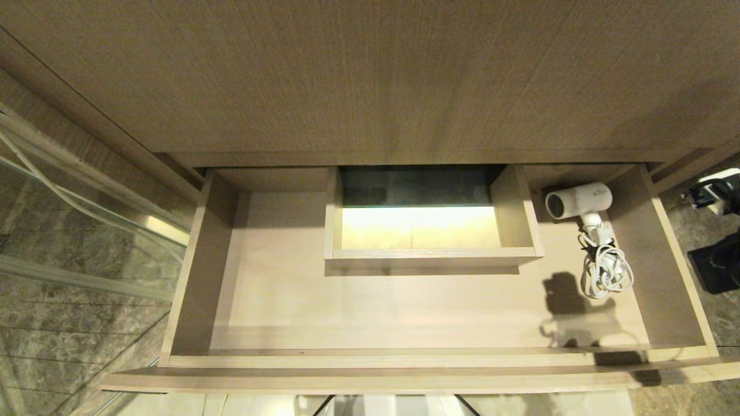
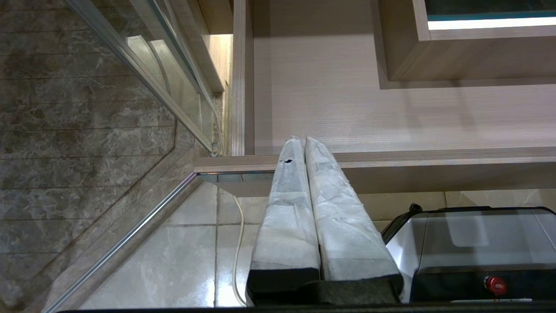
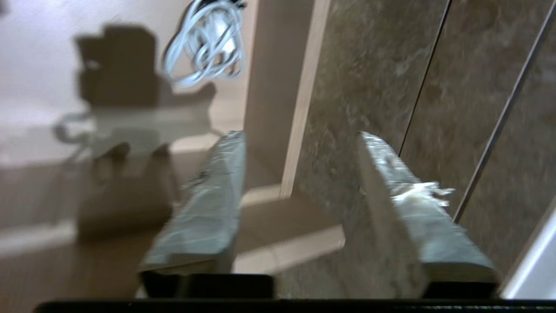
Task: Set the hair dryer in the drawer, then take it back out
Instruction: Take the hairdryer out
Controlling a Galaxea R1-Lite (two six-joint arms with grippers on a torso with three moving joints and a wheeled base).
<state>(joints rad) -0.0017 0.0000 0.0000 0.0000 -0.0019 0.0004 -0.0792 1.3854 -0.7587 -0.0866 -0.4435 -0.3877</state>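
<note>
Head view: hair dryer [image 1: 578, 201] lies in drawer [image 1: 196, 271], back-right corner; right gripper [image 3: 299, 163], pads apart and empty, should straddle barrel, avoiding cord [image 1: 606, 271].

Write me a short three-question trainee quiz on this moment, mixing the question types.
1. True or false: the hair dryer lies inside the open drawer.
2. Which gripper has its fingers apart? A) left gripper B) right gripper
3. Fill in: the dryer's coiled cord lies toward the drawer's ____ from its barrel.

Key:
1. True; it sits in the back right corner, beside the boxed cut-out.
2. B; the left gripper is shut, at the drawer's front left.
3. Front.
</note>
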